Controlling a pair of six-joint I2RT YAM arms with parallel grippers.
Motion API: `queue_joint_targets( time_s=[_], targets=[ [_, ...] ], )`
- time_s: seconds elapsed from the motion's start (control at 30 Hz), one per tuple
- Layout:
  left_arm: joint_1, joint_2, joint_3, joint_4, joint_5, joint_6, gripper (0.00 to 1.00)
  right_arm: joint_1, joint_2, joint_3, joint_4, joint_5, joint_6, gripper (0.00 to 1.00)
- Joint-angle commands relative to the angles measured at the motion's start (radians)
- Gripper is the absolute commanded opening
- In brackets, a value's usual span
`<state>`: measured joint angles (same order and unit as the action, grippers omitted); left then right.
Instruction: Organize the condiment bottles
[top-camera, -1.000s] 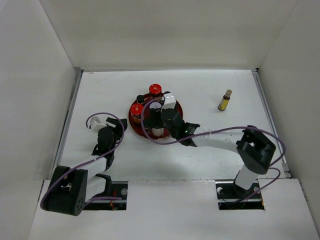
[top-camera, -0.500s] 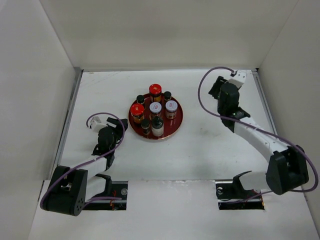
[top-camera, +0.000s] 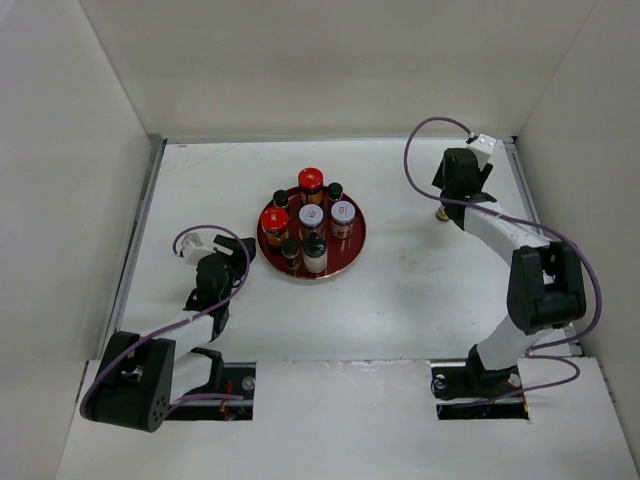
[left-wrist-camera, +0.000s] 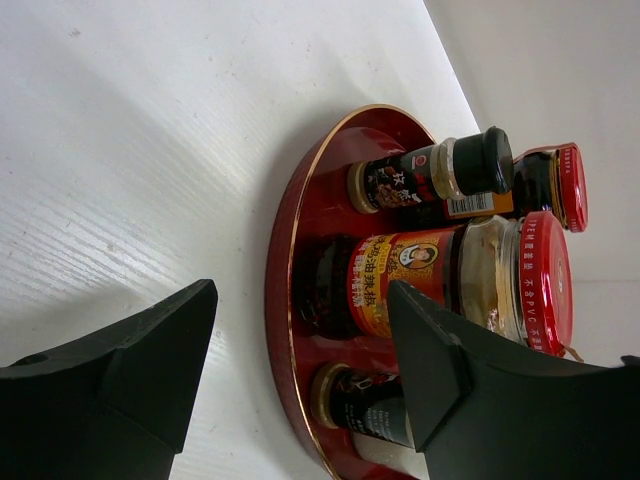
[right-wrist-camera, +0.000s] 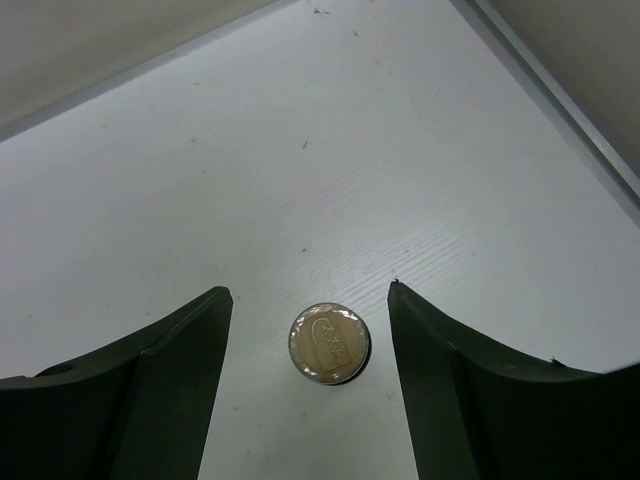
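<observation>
Several condiment bottles stand on the round red tray (top-camera: 352, 245): red-capped amber jars (top-camera: 310, 180), white/lilac-lidded jars (top-camera: 342, 212) and small black-capped bottles (top-camera: 291, 247). The slim yellow tan-capped bottle (top-camera: 441, 213) stands alone at the right, mostly hidden under my right gripper (top-camera: 447, 200). In the right wrist view its tan cap (right-wrist-camera: 329, 343) shows from above, between the fingers of my open right gripper (right-wrist-camera: 309, 290), untouched. My left gripper (top-camera: 240, 250) is open and empty beside the tray's left edge; its wrist view shows the tray rim (left-wrist-camera: 275, 300) and a red-capped jar (left-wrist-camera: 440, 275) beyond the gripper (left-wrist-camera: 300, 290).
White walls enclose the table on the left, back and right. A raised rail (top-camera: 530, 215) runs along the right edge close to the slim bottle. The right arm's purple cable (top-camera: 420, 150) loops above the table.
My right arm has swung from over the tray to the far right and now hangs over the slim yellow bottle. The left arm has not moved.
</observation>
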<state>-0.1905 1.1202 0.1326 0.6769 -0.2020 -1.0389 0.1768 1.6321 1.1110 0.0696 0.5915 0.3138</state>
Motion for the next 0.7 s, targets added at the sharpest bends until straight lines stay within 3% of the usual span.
queue_joint_targets(
  time_s=[0.0,0.13,0.23,0.33,0.43,0.67],
  targets=[
    [-0.002,0.003,0.027,0.038,-0.005,0.008,0.67,-0.021,0.026,0.062,-0.03,-0.022,0.013,0.69],
    [0.0,0.0,0.027,0.036,-0.008,0.01,0.67,-0.024,0.063,0.073,-0.056,-0.035,0.028,0.61],
    [0.001,0.003,0.027,0.038,-0.002,0.008,0.67,-0.021,0.068,0.073,-0.059,-0.035,0.033,0.42],
    [0.0,-0.002,0.027,0.033,-0.01,0.011,0.67,-0.009,0.009,0.043,-0.048,-0.027,0.048,0.29],
    [-0.002,0.009,0.029,0.039,-0.005,0.008,0.67,0.037,-0.066,0.018,-0.048,-0.015,0.053,0.27],
    [0.006,0.0,0.027,0.035,-0.004,0.008,0.67,0.281,-0.235,-0.082,-0.041,-0.042,0.054,0.29]
  ],
)
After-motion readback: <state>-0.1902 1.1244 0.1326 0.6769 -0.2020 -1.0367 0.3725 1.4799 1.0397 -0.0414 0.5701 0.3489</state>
